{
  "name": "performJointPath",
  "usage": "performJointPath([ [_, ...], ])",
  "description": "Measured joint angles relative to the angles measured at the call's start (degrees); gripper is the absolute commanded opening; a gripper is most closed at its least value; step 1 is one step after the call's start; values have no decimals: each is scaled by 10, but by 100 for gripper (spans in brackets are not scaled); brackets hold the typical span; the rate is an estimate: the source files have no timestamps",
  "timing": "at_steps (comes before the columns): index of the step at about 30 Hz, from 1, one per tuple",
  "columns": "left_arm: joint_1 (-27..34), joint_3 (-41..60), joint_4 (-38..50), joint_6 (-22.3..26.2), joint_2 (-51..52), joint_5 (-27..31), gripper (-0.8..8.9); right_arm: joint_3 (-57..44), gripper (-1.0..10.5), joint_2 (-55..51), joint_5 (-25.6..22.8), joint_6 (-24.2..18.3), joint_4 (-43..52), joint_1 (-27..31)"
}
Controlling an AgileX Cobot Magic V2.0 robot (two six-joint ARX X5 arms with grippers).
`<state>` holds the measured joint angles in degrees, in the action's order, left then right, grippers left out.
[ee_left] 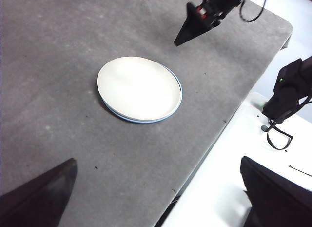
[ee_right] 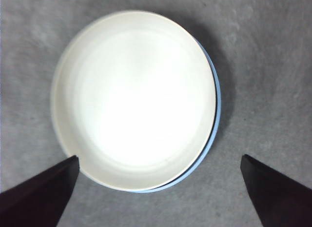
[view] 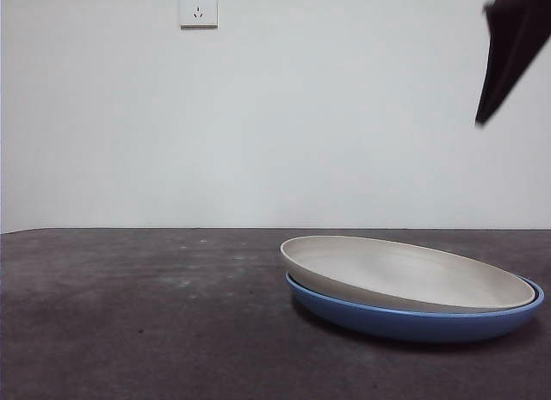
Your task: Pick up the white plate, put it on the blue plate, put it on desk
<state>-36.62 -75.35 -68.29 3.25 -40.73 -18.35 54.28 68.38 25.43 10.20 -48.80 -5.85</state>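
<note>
Bright even light, white plate (ee_right: 134, 100) overexposed with glare, soft shadows beneath, slight blur

white plate (ee_right: 134, 100): stacked on blue plate (ee_right: 216, 102), off-centre, blue rim showing along one side | right gripper (ee_right: 158, 197): jaws wide apart, holding nothing, above plates | desk (ee_right: 273, 51): mottled grey

blue plate (ee_right: 215, 105): mostly hidden under white plate (ee_right: 134, 100); only a rim crescent shows.
my right gripper (view: 514, 52): cut off by the front view's corner.
</note>
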Motion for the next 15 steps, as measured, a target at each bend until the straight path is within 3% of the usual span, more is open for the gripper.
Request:
performJointPath([
  [15,0,3,-5,-41,24,0,688,-26,713,166,6,-8,133,0],
])
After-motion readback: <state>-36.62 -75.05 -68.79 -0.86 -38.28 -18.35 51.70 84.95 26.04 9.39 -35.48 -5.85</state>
